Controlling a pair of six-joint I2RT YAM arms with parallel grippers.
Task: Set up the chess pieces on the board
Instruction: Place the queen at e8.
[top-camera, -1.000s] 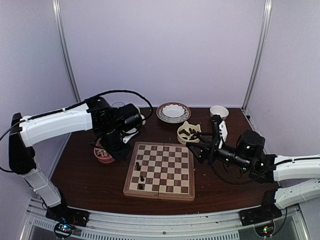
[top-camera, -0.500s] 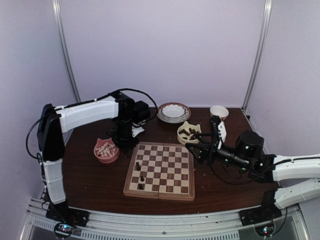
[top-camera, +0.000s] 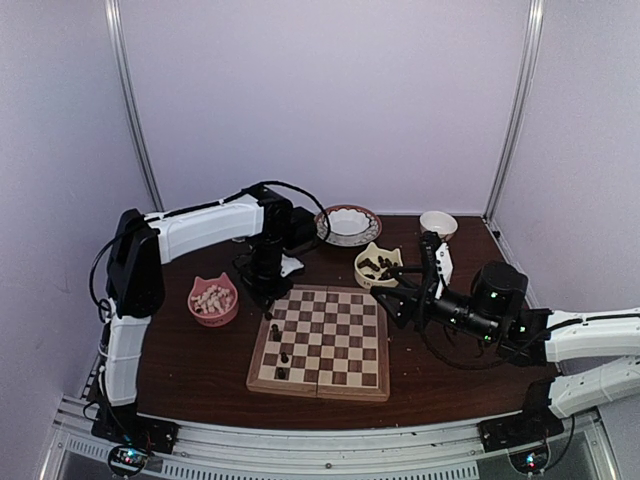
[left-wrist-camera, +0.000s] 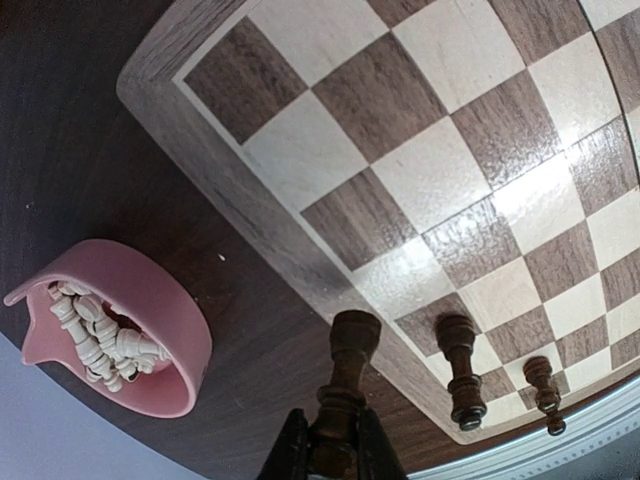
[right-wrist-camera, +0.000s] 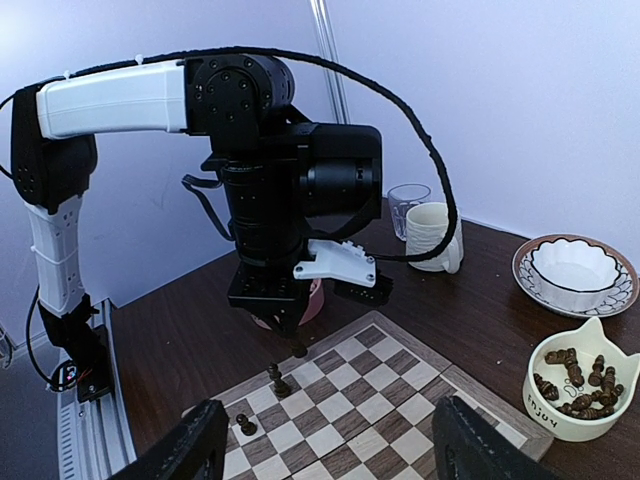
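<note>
The board (top-camera: 322, 340) lies mid-table, with three dark chess pieces (top-camera: 281, 355) standing along its left side. My left gripper (top-camera: 268, 298) hangs over the board's left border near the far corner. In the left wrist view this gripper (left-wrist-camera: 335, 445) is shut on a dark turned piece (left-wrist-camera: 345, 375), which points down at the border (left-wrist-camera: 250, 200). Two standing pieces (left-wrist-camera: 462, 370) show just beyond it. My right gripper (top-camera: 388, 292) hovers open and empty at the board's right far side, its fingers (right-wrist-camera: 190, 450) wide apart above the squares (right-wrist-camera: 400, 410).
A pink bowl (top-camera: 212, 298) of cream pieces (left-wrist-camera: 95, 335) sits left of the board. A yellow cat-shaped bowl (top-camera: 377, 266) of dark pieces (right-wrist-camera: 580, 375) is behind the board. A patterned plate with a white bowl (top-camera: 347, 224), a white cup (top-camera: 438, 222), a cream mug (right-wrist-camera: 435, 235) and a glass (right-wrist-camera: 405, 205) stand further back.
The left arm has swung right, from above the pink bowl to the board's far-left corner, carrying the dark piece. The right arm has stayed where it was.
</note>
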